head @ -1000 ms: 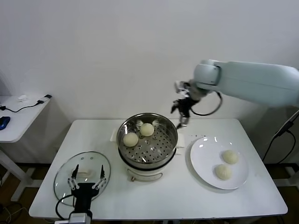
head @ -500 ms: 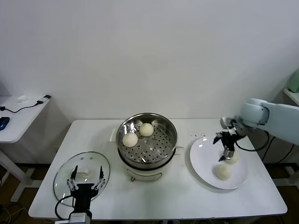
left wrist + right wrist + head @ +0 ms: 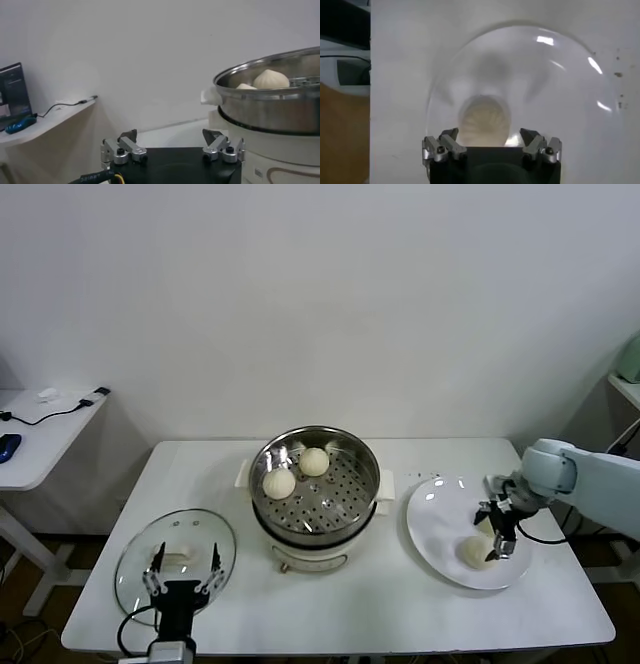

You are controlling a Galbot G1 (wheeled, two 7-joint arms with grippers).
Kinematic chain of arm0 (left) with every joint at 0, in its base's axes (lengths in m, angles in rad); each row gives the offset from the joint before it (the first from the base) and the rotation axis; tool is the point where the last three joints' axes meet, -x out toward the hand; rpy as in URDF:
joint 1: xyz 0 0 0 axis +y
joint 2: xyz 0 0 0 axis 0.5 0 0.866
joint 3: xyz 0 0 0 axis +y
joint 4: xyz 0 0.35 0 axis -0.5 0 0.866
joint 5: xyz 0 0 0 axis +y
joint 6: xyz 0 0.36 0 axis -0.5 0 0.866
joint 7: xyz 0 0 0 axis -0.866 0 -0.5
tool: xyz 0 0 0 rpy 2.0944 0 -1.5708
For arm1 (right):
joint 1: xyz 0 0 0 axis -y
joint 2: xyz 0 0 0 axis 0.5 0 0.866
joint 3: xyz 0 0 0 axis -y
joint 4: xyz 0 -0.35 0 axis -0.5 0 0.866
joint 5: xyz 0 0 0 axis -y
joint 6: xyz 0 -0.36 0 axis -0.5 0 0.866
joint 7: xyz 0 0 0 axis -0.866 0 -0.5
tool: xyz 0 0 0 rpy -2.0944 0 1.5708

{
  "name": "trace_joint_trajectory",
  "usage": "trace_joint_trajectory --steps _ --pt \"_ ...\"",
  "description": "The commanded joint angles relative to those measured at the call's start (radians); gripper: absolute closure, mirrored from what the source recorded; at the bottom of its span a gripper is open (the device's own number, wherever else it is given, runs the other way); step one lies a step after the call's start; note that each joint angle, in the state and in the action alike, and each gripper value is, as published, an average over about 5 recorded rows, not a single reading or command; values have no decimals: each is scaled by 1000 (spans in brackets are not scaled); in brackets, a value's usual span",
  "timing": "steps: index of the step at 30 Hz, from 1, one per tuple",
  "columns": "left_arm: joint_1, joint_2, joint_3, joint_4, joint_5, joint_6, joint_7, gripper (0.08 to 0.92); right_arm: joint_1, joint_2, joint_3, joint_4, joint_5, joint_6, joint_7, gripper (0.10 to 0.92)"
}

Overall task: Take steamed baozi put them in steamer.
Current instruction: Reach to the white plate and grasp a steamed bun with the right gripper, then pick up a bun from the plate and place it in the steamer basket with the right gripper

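Steamer (image 3: 316, 484), round shiny perforated steel, centre frame, holds two smooth domed baozi (image 3: 279, 482). Right tool (image 3: 497, 540) wide over glossy white plate (image 3: 432, 529), lower right. Left tool (image 3: 184, 573) wide, lower left.

The right arm reaches in from the right edge of the head view, its forearm angled down and inward, with the right gripper (image 3: 500, 536) pointing down, its jaws spread wide with nothing between the fingertips (image 3: 448, 135). The left arm is parked low at the near left, and the left gripper (image 3: 183, 569) points forward with its jaws spread wide and empty.
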Motion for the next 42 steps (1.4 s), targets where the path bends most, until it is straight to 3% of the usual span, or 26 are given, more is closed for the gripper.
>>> trace_joint_trajectory --steps 1,12,20,27,35,42 --pt "1 3 1 6 0 -1 -1 177 -101 4 56 -29 -42 -2 8 203" --pt "2 1 9 4 2 -1 -4 177 -133 19 100 -39 -51 -10 39 204" --pt "4 -2 17 -3 6 -2 -8 177 -39 10 73 -18 -71 4 11 334" --pt "8 -1 23 -11 9 -7 -10 177 154 33 38 -2 -135 79 -77 371" --pt "14 2 30 -22 14 -12 -12 177 499 224 11 29 -104 287 -162 372" --pt "13 4 26 -31 14 -10 -11 177 577 432 46 132 -83 407 -158 372"
